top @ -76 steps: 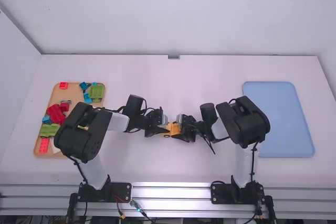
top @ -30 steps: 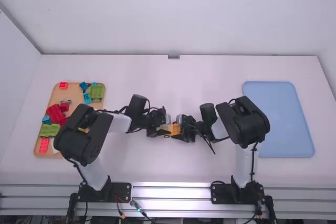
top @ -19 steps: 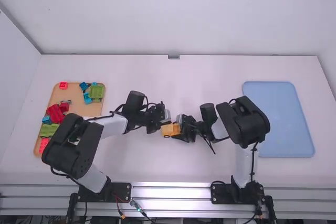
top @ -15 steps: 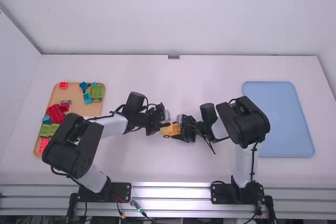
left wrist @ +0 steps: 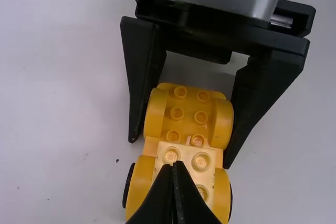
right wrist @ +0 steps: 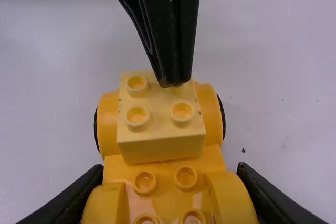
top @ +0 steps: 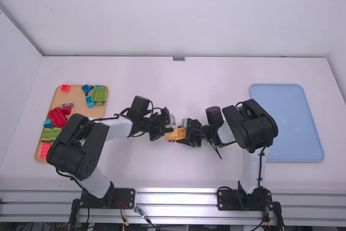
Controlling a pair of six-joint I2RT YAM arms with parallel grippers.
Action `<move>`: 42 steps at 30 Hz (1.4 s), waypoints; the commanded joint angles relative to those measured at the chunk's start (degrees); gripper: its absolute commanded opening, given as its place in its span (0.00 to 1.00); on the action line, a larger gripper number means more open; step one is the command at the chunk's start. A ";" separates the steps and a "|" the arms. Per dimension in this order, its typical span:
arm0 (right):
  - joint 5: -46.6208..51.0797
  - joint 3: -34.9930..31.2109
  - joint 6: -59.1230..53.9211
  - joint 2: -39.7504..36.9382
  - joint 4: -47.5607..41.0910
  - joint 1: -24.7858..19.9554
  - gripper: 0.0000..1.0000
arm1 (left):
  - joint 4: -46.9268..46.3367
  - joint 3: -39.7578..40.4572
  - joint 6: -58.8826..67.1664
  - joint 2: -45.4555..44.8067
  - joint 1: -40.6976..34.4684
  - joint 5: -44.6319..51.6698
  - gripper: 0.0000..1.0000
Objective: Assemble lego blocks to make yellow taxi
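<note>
Both my grippers are mid-worktop (top: 178, 171), approx. halfway btwn its L and R edges, w/ the yellow plastic stud-topped car (right wrist: 165, 198) btwn them. My R gripper (top: 182, 134) has its jaws clamped on the car, one jaw per side, at the end nearer the worktop's R edge. On the car's other end, btwn its black round wheels (right wrist: 222, 118), sits the pale-yellow square plastic block (right wrist: 160, 145) — four studs, face up. My L gripper (top: 171, 129) is empty, jaws closed, tips right at one stud of that block; can't tell if they're pressing.

Near the worktop's L edge: tan rectangular tray (top: 78, 96) w/ red plastic blocks (top: 57, 117), green plastic blocks (top: 99, 95) & blue plastic blocks (top: 90, 101). Near the R edge — flat light-blue rectangular tray (top: 286, 123).
</note>
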 commanded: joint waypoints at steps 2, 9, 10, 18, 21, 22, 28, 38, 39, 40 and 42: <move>-0.17 -0.35 0.87 0.92 -0.57 0.09 0.50 | -3.30 -0.92 1.11 1.46 0.35 -6.14 0.02; -0.22 -0.33 1.38 0.92 -0.37 -0.28 0.50 | -5.75 -0.92 4.79 1.84 -0.11 -1.09 0.02; -0.17 -0.33 1.31 0.92 -0.39 -0.28 0.50 | -5.35 -0.92 4.83 2.51 -0.28 -1.14 0.02; -0.22 -0.28 1.33 0.92 -0.42 -0.28 0.50 | -4.42 -0.76 4.66 6.51 -2.99 -2.97 0.02; -0.20 -0.33 1.31 0.92 -0.35 -0.28 0.50 | -5.03 -0.57 4.61 6.93 -3.50 -4.39 0.02; -0.17 -0.33 1.33 0.92 -0.39 -0.28 0.50 | -5.55 -0.22 4.79 6.91 -3.45 -4.37 0.02; -0.15 -0.33 1.33 0.92 -0.44 -0.28 0.50 | -7.30 3.28 5.16 4.59 -2.36 -2.71 0.02; -0.15 -0.31 1.31 0.92 -0.52 -0.28 0.50 | -18.23 14.84 7.08 -14.82 0.76 -1.33 0.02; -0.13 -0.24 1.36 0.92 -0.55 -0.28 0.50 | -18.69 15.23 7.02 -16.06 1.42 -1.79 0.02; -0.15 -0.02 1.38 0.92 -0.61 -0.28 0.53 | -18.75 15.43 3.76 -17.57 2.56 -3.63 0.24; 0.33 0.46 2.67 0.92 -0.76 -0.28 0.58 | -18.03 15.28 -2.43 -18.58 4.07 -8.02 0.99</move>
